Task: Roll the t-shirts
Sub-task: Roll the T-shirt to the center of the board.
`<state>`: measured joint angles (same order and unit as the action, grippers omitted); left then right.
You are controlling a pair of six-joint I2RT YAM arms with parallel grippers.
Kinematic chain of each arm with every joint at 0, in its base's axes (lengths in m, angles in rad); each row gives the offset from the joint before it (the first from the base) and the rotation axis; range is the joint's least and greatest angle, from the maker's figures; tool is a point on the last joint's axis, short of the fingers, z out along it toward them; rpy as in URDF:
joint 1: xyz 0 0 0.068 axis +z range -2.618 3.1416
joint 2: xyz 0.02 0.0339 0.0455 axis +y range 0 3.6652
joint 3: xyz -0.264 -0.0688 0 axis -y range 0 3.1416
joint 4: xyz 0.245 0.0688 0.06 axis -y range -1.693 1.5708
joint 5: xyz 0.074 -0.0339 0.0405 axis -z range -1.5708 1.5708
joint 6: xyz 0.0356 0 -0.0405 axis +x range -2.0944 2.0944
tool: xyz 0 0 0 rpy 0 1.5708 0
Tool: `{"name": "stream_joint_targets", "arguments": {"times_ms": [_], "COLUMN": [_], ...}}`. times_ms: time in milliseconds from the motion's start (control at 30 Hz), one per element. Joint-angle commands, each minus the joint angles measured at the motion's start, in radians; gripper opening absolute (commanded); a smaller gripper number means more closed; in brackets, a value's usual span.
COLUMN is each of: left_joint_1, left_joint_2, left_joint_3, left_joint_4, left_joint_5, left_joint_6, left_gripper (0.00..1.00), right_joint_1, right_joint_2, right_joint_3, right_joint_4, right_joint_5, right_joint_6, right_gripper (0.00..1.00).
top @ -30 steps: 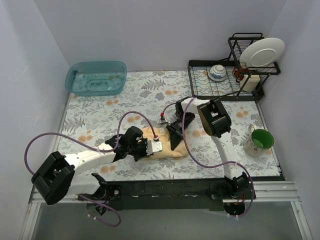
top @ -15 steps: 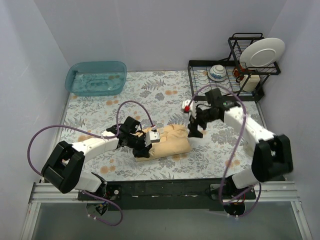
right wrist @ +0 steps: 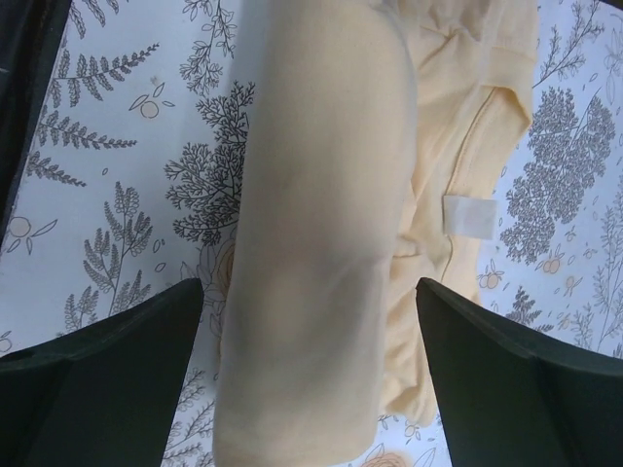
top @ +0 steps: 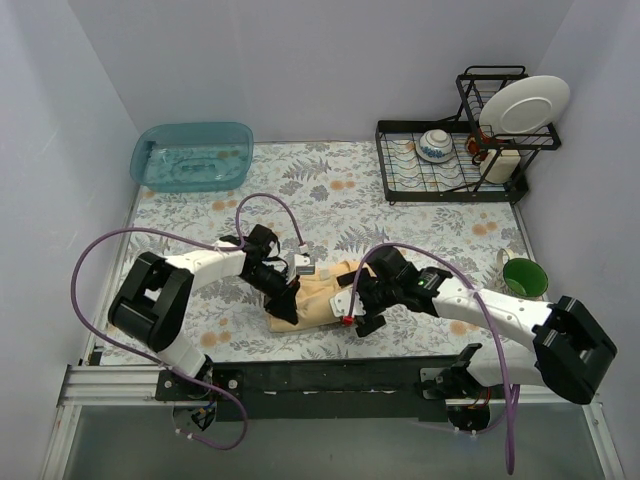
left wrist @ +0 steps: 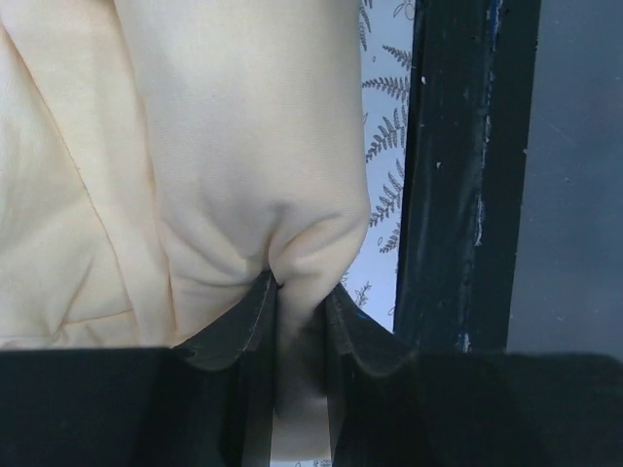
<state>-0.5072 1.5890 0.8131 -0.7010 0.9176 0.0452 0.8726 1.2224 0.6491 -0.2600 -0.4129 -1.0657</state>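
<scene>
Here the t-shirt [top: 322, 290] lies as a thick pale yellow roll on the near middle of the floral table covering [top: 330, 195], running left to right and close to the black rail [top: 330, 375] at the table's near edge. Looser folds of the same cloth sit against the far side of the roll, and the right wrist view shows a small white label [right wrist: 470, 214] sewn among them.

At the roll's left end, the left gripper [left wrist: 297, 331] is closed on a pinch of the fabric. The two dark fingers [left wrist: 238, 331] press a fold between them, and the cloth puckers just above the grip. The right gripper [right wrist: 307, 292] is at the roll's right end with its jaws spread wide. One finger stands on each side of the roll, and it cannot be told whether either touches the cloth.

Farther out, a green cup [top: 524, 277] stands near the table's right edge. A black wire dish rack [top: 450, 175] sits in the far right corner with a patterned bowl [top: 436, 144] in it and a white plate [top: 523, 105] propped upright on its upper tier. A translucent teal tub [top: 192, 155] rests in the far left corner.
</scene>
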Motion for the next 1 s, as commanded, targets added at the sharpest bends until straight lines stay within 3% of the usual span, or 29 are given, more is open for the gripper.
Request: {"name": "stream_joint_targets", "arguments": {"times_ms": [0, 67, 333, 433, 467, 500, 533, 567, 600, 633, 667, 733, 833, 967], "left_joint_1": [0.016, 0.024, 0.068, 0.078, 0.078, 0.079, 0.081, 0.081, 0.081, 0.081, 0.081, 0.079, 0.067, 0.0], "left_joint_2": [0.032, 0.054, 0.138, 0.155, 0.154, 0.138, 0.122, 0.099, 0.015, -0.042, -0.099, -0.246, -0.349, -0.418], "left_joint_3": [0.012, 0.02, 0.076, 0.092, 0.093, 0.093, 0.09, 0.086, 0.075, 0.046, 0.037, 0.028, 0.021, -0.058], "left_joint_4": [-0.117, -0.138, -0.202, -0.222, -0.226, -0.224, -0.215, -0.2, -0.087, -0.025, 0.01, 0.052, 0.069, 0.058], "left_joint_5": [0.03, 0.04, 0.072, 0.073, 0.066, 0.055, 0.029, -0.009, -0.063, -0.121, -0.191, -0.204, -0.235, -0.266], "left_joint_6": [0.044, 0.048, 0.09, 0.096, 0.094, 0.087, 0.072, 0.047, -0.006, -0.128, -0.127, -0.099, -0.146, -0.076], "left_gripper": [0.0, 0.0, 0.0, 0.01, 0.05, 0.17, 0.23, 0.3, 0.96, 0.98, 0.98, 0.98, 0.98, 0.98], "right_joint_1": [0.016, 0.02, 0.055, 0.06, 0.06, 0.06, 0.06, 0.06, 0.055, 0.051, 0.043, 0.023, -0.004, -0.029], "right_joint_2": [0.038, 0.046, 0.038, 0.08, 0.094, 0.106, 0.132, 0.146, 0.157, 0.169, 0.175, 0.186, 0.192, 0.218], "right_joint_3": [-0.005, -0.02, -0.131, -0.129, -0.114, -0.105, -0.091, -0.059, -0.045, -0.034, -0.008, 0.014, 0.032, 0.037], "right_joint_4": [0.07, 0.077, 0.188, 0.199, 0.205, 0.208, 0.208, 0.182, 0.174, 0.16, 0.116, 0.07, 0.01, -0.03], "right_joint_5": [0.02, 0.005, -0.021, -0.023, -0.017, -0.012, -0.007, -0.006, -0.007, -0.021, -0.039, -0.081, -0.128, -0.161], "right_joint_6": [-0.054, -0.08, -0.122, -0.103, -0.09, -0.058, -0.036, -0.016, 0.001, 0.041, 0.055, 0.111, 0.164, 0.243], "right_gripper": [0.91, 0.84, 0.71, 0.51, 0.39, 0.35, 0.13, 0.03, 0.01, 0.01, 0.01, 0.01, 0.01, 0.01]}}
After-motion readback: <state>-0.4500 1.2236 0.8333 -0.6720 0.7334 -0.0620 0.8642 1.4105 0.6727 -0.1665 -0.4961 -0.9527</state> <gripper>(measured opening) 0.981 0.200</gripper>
